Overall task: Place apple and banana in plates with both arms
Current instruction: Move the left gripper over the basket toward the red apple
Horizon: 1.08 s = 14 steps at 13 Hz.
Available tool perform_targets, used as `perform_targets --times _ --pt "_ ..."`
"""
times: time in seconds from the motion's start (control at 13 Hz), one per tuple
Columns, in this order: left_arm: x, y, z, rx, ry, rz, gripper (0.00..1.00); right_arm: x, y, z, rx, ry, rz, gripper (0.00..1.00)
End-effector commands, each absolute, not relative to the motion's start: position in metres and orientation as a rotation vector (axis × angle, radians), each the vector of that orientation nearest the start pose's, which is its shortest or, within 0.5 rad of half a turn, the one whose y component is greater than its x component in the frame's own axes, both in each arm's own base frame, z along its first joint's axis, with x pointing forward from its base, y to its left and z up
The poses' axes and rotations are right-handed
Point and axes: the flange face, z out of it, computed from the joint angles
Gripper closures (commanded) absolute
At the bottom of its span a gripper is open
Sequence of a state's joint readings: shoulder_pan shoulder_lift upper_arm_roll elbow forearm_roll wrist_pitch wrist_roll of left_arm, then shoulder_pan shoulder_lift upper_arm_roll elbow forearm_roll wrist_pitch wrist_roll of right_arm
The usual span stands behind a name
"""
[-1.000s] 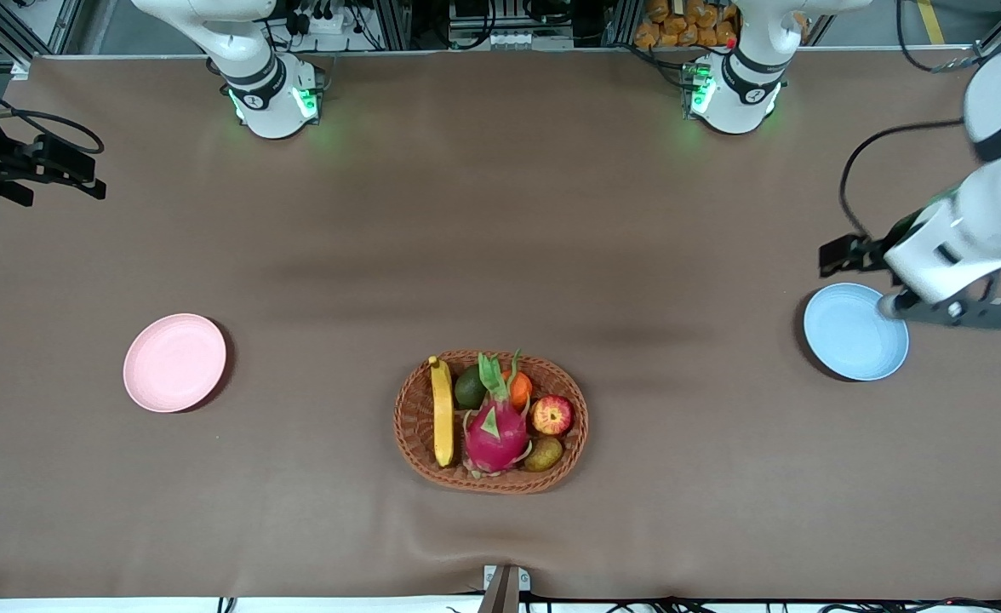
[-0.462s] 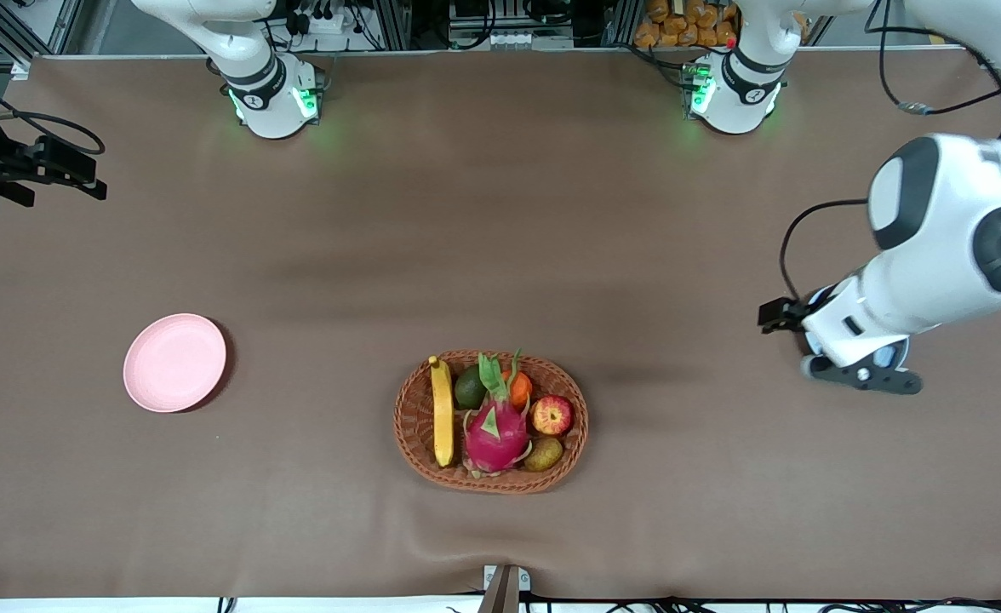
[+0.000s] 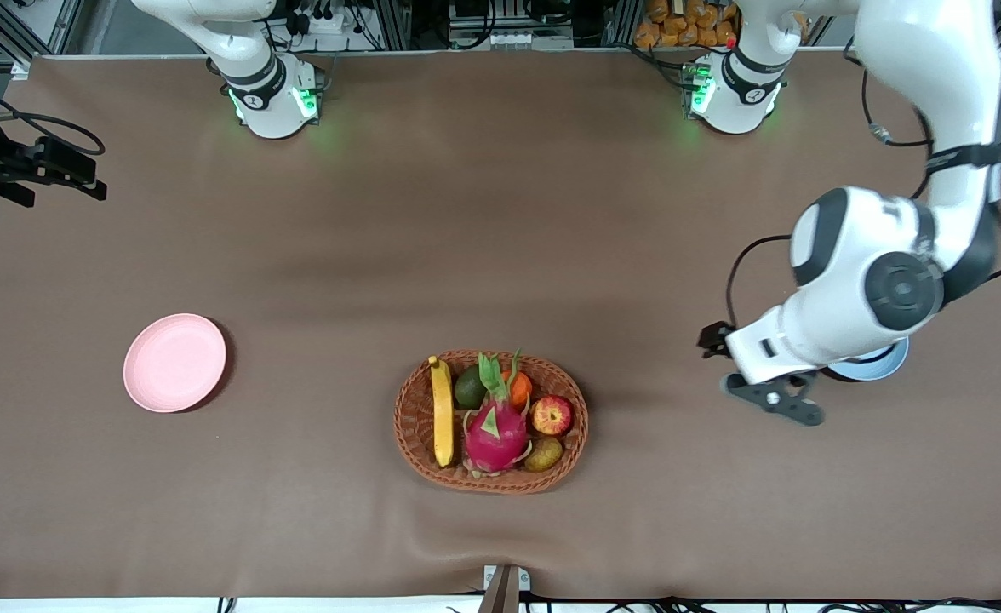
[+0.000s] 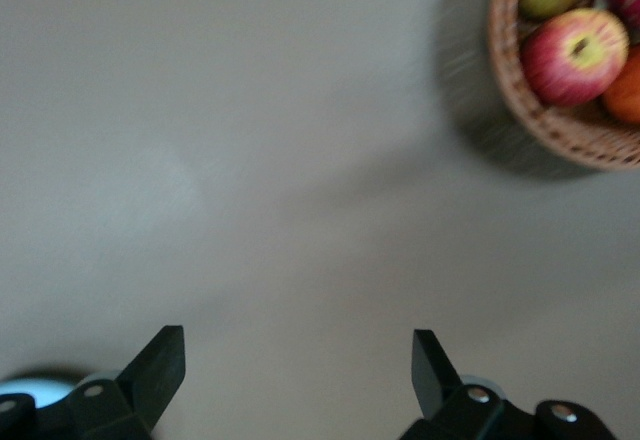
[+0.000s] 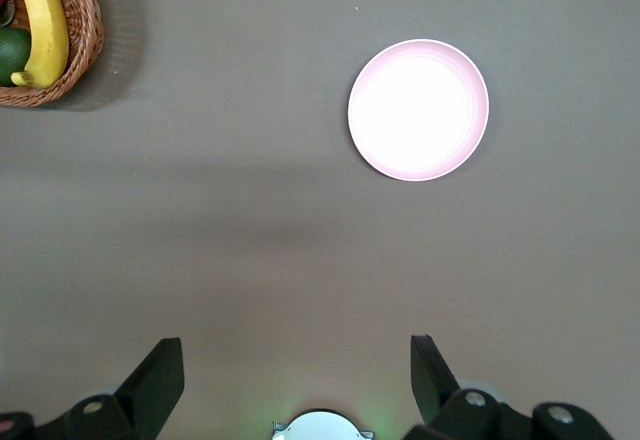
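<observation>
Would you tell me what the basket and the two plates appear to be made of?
The basket looks like woven brown wicker: its wall shows interlaced strands. The pink plate looks like smooth matte plastic, evenly coloured with a thin raised rim, though ceramic can't be ruled out. The blue plate, mostly hidden under the left arm, looks alike.

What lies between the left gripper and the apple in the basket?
Only bare brown table cloth and the wicker basket's rim; the left wrist view shows the open left gripper over bare cloth, with the apple just inside the rim.
</observation>
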State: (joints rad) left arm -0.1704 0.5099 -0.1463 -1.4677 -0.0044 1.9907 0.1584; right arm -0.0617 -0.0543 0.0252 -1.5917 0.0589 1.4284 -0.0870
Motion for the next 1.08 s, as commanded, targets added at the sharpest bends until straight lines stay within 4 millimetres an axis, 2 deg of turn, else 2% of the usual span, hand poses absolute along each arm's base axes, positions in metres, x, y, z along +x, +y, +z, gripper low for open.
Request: perform_targets --times 0.0,0.23,0.46,0.69,0.85,1.0 --pt "0.675 -0.253 0.369 -3.113 0.922 -0.127 0.00 0.520 -0.015 0.633 -3.087 -0.081 0.159 0.00" --pt "0.671 -0.294 0.349 -3.062 1.172 -0.234 0.00 0.519 -0.017 0.633 -3.087 -0.077 0.161 0.00" --pt "0.672 -0.317 0.326 -3.007 1.371 -0.350 0.00 0.520 -0.016 0.633 -3.087 -0.079 0.159 0.00" --pt "0.671 -0.334 0.302 -2.970 1.452 -0.438 0.00 0.522 -0.016 0.634 -3.089 -0.079 0.138 0.00" --pt "0.666 -0.349 0.300 -2.926 1.529 -0.480 0.00 0.521 -0.016 0.633 -3.088 -0.079 0.142 0.00" --pt "0.667 -0.351 0.295 -2.934 1.522 -0.504 0.00 0.521 -0.016 0.632 -3.089 -0.078 0.147 0.00"
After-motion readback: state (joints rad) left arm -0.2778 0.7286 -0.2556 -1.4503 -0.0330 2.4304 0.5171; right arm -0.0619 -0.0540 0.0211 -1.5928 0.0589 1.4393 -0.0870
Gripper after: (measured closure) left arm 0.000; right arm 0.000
